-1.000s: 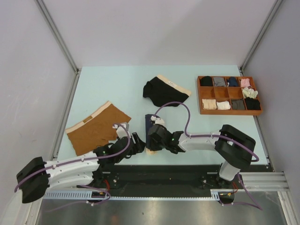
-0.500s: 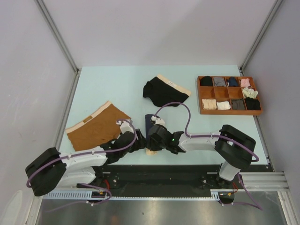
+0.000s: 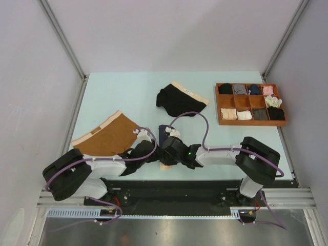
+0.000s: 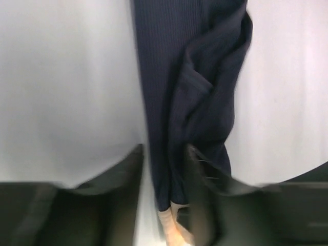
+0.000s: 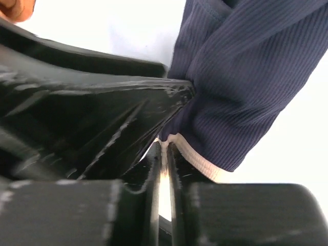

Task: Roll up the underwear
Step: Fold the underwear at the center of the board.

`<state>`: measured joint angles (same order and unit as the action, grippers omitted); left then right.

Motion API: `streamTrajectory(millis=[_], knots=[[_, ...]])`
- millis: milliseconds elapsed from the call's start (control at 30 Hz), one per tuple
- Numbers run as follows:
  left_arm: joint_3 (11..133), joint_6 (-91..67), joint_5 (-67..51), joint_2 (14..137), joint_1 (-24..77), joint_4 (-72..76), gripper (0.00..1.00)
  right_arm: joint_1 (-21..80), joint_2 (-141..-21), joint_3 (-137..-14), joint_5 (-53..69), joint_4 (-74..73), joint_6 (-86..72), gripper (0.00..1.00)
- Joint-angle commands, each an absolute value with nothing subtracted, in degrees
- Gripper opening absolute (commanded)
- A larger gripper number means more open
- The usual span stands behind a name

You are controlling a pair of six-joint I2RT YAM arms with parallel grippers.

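Note:
The navy underwear point(image 3: 163, 134) lies folded into a narrow strip near the table's front edge, its pale waistband end toward me. My right gripper point(image 5: 164, 146) is shut on that waistband point(image 5: 197, 163), pinching it between both fingers. From the left, my left gripper point(image 4: 165, 154) straddles the same strip point(image 4: 189, 77). Its jaws are open, the right finger against the fabric and the left one a little apart from it. In the top view the two grippers point(image 3: 156, 154) meet over the strip's near end. The rust-brown underwear point(image 3: 105, 136) lies flat at the left and the black underwear point(image 3: 179, 100) behind the centre.
A wooden tray point(image 3: 250, 123) with several compartments of rolled garments stands at the back right. Metal frame rails run along both sides of the pale blue table point(image 3: 123, 92). The left arm's elbow hangs over the front left edge.
My left arm has swung right, bringing its gripper up to the navy strip, and its jaws have narrowed around it. The right gripper has kept its hold on the waistband.

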<state>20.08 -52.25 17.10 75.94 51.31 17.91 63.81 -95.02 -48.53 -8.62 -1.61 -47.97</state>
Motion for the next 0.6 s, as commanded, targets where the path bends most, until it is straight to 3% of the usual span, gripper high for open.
streamTrajectory(millis=[0,33,67,133,233,400,567], knots=[[20.83,-51.24,13.01,79.97,51.59,22.14,0.30,65.30,-93.69,-48.34,-7.74,-4.83,-46.15,0.20],[20.83,-51.07,12.57,80.59,51.59,22.24,0.18,65.48,-93.00,-49.64,-7.56,-6.75,-45.19,0.33],[20.83,-50.98,12.48,81.99,51.59,22.24,0.14,65.48,-91.16,-50.27,-7.56,-8.07,-44.65,0.39],[20.57,-50.98,11.96,82.53,51.59,22.59,0.05,64.87,-88.17,-51.59,-8.52,-13.06,-43.51,0.50],[19.08,-50.72,11.25,82.00,51.59,23.73,0.00,62.67,-80.88,-53.35,-11.42,-19.40,-40.79,0.57],[17.14,-49.75,10.11,81.04,51.59,26.18,0.00,53.19,-74.18,-51.69,-10.55,-20.92,-36.40,0.57],[16.70,-46.06,8.27,81.56,51.59,29.52,0.00,49.13,-76.02,-49.92,-8.35,-16.09,-33.75,0.47]])
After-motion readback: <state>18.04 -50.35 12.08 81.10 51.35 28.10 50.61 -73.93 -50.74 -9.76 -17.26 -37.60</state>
